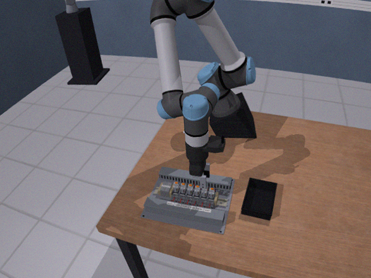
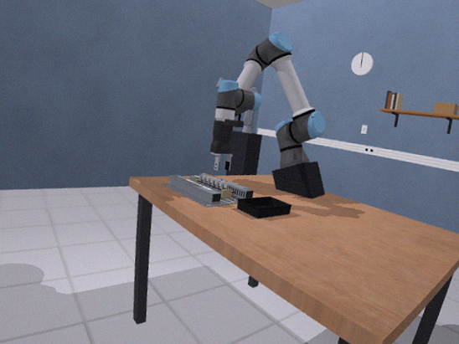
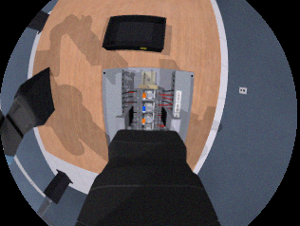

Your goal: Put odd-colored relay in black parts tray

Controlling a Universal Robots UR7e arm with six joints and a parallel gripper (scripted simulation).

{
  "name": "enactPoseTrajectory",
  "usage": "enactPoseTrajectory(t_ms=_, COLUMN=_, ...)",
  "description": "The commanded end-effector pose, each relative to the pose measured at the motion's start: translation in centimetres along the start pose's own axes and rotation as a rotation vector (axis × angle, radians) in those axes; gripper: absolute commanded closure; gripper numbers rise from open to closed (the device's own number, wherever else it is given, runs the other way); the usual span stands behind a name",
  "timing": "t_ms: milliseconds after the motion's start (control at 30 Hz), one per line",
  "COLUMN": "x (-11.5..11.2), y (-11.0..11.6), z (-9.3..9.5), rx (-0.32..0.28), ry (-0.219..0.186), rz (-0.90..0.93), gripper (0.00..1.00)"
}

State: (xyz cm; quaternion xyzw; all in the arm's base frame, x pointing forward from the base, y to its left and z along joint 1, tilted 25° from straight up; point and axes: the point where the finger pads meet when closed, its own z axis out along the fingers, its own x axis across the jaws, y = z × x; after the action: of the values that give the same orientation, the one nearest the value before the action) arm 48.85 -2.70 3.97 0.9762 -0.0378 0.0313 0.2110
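Note:
The relay with the blue button (image 3: 148, 108) is second from the tray-side end of the row; in the top view a finger hides its button. The other five relays have orange buttons. All six stand in the grey relay panel (image 1: 184, 219) (image 2: 193, 189) (image 3: 112, 95), which lies flat on the table. My gripper (image 1: 205, 179) (image 2: 222, 165) (image 3: 147, 112) is open and empty, pointing down above the row. In the wrist view its fingers stand on either side of the row, close to the blue-button relay. The black parts tray (image 1: 259, 198) (image 2: 249, 210) (image 3: 135, 33) is empty.
The tray stands a short gap beside the panel's end. Slotted grey wire duct (image 1: 221, 184) runs along the robot side of the relays, a solid duct along the other. Red wires run beside the relays. The table's front edge (image 1: 146, 243) is near the panel.

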Motion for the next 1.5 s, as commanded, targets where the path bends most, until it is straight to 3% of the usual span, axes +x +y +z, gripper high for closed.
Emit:
enactPoseTrajectory(t_ms=0, x=-0.1, y=0.0, z=1.4, rx=0.000, ry=-0.003, rz=0.000, gripper=0.02)
enactPoseTrajectory(t_ms=333, x=-0.2, y=0.0, z=3.4, rx=0.000, ry=-0.003, rz=0.000, gripper=0.02)
enactPoseTrajectory(t_ms=1467, x=-0.2, y=0.0, z=3.5, rx=0.000, ry=-0.003, rz=0.000, gripper=0.02)
